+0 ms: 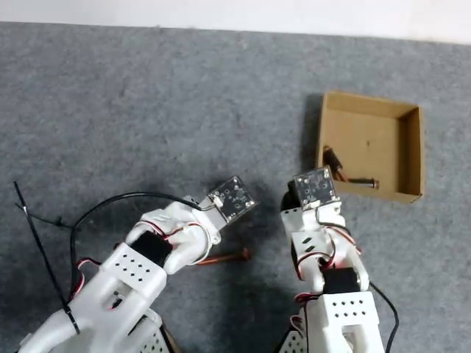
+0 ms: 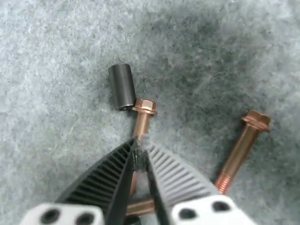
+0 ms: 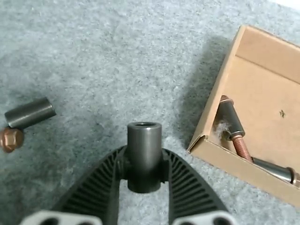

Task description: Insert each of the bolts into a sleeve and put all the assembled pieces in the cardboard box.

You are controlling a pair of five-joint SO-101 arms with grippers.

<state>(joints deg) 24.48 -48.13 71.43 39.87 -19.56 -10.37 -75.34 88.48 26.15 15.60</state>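
My left gripper (image 2: 140,145) is shut above the shank of a copper bolt (image 2: 143,117) lying on the grey mat. The bolt's flanged head touches the end of a loose dark sleeve (image 2: 123,87). A second copper bolt (image 2: 243,150) lies to one side, and the same bolt (image 1: 228,257) shows beside the left arm in the high view. My right gripper (image 3: 144,164) is shut on another dark sleeve (image 3: 144,154), with its open end facing the camera. The cardboard box (image 3: 234,166) sits close by and holds two assembled pieces (image 3: 230,119).
In the high view the cardboard box (image 1: 372,103) stands on the mat just beyond the right arm (image 1: 316,191). The left arm (image 1: 184,235) lies low at the front left, trailing a black cable (image 1: 44,250). Part of a third bolt (image 2: 140,206) shows under the left fingers.
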